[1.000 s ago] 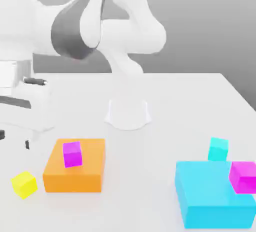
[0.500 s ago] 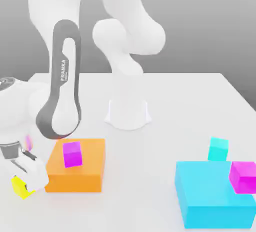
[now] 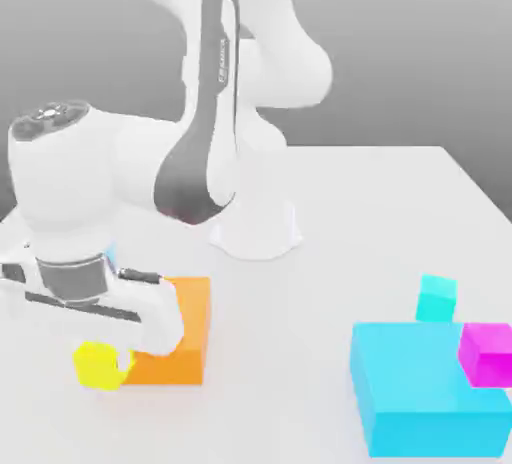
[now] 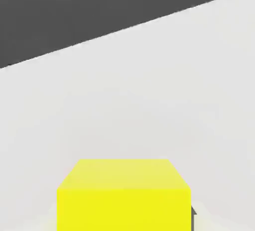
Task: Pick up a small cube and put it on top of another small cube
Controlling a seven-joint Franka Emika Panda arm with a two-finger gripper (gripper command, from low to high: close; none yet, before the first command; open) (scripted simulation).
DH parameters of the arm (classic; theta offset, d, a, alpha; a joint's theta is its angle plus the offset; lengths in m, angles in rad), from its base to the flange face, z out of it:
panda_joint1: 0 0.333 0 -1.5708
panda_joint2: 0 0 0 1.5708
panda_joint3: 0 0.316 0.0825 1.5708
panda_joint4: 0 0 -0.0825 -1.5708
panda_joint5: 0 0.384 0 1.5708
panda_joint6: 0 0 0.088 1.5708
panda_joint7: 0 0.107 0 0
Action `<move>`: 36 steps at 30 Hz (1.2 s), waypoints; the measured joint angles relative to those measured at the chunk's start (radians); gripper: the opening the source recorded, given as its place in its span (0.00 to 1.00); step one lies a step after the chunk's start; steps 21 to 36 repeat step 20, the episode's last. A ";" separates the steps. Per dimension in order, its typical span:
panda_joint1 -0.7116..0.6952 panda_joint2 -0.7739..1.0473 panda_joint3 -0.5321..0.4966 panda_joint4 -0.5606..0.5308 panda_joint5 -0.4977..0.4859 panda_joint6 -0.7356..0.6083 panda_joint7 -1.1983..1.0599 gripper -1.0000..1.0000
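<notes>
The small yellow cube [image 3: 99, 365] hangs at the front left corner of the orange block [image 3: 189, 336], on the exterior view's left. My gripper [image 3: 104, 354] is shut on it, and the white hand above covers most of the block. In the hand view the yellow cube [image 4: 123, 195] fills the near part of the picture, with a dark sliver of one finger [image 4: 193, 214] at its side. The small magenta cube that sat on the orange block is hidden behind my hand.
A large cyan block [image 3: 420, 398] lies at the exterior view's front right with a small magenta cube [image 3: 486, 354] on its corner. A small cyan cube [image 3: 436, 297] stands just behind it. The arm's base [image 3: 255, 226] sits at the table's middle back.
My hand came down on the yellow cube and closed on it. Hand and cube have since moved toward the exterior view's right, in front of the orange block, hiding its magenta cube.
</notes>
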 joint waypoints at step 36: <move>0.473 -0.014 0.311 0.093 -0.158 -0.102 -0.180 1.00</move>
